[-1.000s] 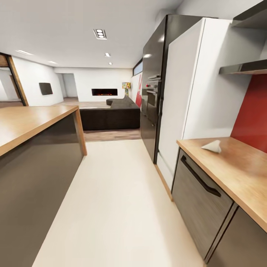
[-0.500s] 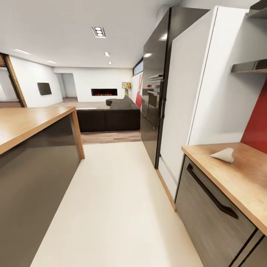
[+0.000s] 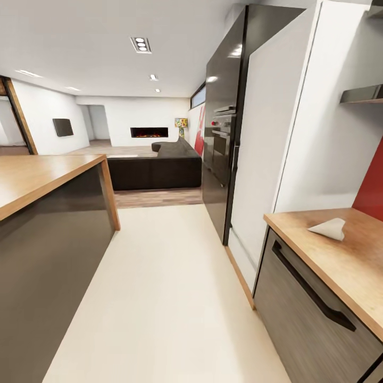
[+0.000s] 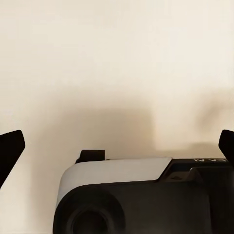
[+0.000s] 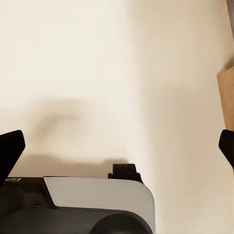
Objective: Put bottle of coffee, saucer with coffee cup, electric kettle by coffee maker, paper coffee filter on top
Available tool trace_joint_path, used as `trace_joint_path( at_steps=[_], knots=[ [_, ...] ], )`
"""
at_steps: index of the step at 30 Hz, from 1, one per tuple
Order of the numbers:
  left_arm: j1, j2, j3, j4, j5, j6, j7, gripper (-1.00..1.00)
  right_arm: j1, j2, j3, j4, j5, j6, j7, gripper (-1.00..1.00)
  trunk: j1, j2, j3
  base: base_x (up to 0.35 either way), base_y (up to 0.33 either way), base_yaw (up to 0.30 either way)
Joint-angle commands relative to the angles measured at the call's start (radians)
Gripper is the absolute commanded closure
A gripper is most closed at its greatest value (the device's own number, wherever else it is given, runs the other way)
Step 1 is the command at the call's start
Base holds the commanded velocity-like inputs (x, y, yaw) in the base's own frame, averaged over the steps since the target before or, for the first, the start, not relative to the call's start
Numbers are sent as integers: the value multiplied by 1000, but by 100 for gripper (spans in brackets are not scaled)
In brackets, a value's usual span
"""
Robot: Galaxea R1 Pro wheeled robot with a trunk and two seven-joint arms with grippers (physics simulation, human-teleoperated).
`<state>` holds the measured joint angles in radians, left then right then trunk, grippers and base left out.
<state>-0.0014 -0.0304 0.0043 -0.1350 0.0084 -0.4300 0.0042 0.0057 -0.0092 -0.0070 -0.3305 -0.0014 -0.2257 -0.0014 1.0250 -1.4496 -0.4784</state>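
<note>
At the left of the head view a wood-topped island (image 3: 37, 178) with dark grey sides runs along a pale cream floor (image 3: 165, 287). Beyond it, further back, sits a dark sofa (image 3: 159, 165), with a lit fireplace (image 3: 149, 132) set in the white far wall. Right of the aisle stands a tall black cabinet (image 3: 226, 122) with a built-in oven (image 3: 221, 143), and next to it a tall white panel (image 3: 298, 133). At the right edge the kitchen countertop (image 3: 324, 260) lies over dark grey fronts, one carrying a long black handle (image 3: 311, 290). The paper coffee filter (image 3: 331, 229) lies flat on this countertop near its end, just in front of the red backsplash (image 3: 371, 191), with the kitchen shelf (image 3: 363, 94) on the wall above it. In the left wrist view the left gripper (image 4: 117, 146) hangs over the cream floor, its dark fingertips (image 4: 9, 148) spread wide apart and holding nothing. In the right wrist view the right gripper (image 5: 117, 146) is likewise spread wide and empty above the floor, with a strip of wood (image 5: 225, 97) at one edge.
</note>
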Motion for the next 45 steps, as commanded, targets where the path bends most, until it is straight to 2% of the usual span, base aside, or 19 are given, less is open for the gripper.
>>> trace_joint_path(
  at_steps=[1, 4, 33, 42, 45],
  knots=[
    [0, 0, 0, 0, 1, -3, 0, -100, 0, 0, -1, -1, 0, -1, 0, -100, 0, 0, -1, 3, 0, 0],
    [0, 0, 0, 0, 1, -3, 0, -100, 0, 0, -1, -1, 0, -1, 0, -100, 0, 0, -1, 2, 0, 0],
    [0, -1, 1, 0, 2, -3, 0, -100, 0, 0, 2, -2, 3, -1, 0, -100, -111, 203, 90, 0, 0, 0],
    [0, 1, 6, -3, 28, 0, 3, -100, 0, 0, 3, -2, 3, -1, 0, -100, -146, 266, 118, 0, 0, 0],
    [-1, 3, 6, -39, 29, 2, 4, -100, 0, -1, 2, -2, 3, -1, 0, -100, -157, 287, 128, 0, 0, 0]
  ],
)
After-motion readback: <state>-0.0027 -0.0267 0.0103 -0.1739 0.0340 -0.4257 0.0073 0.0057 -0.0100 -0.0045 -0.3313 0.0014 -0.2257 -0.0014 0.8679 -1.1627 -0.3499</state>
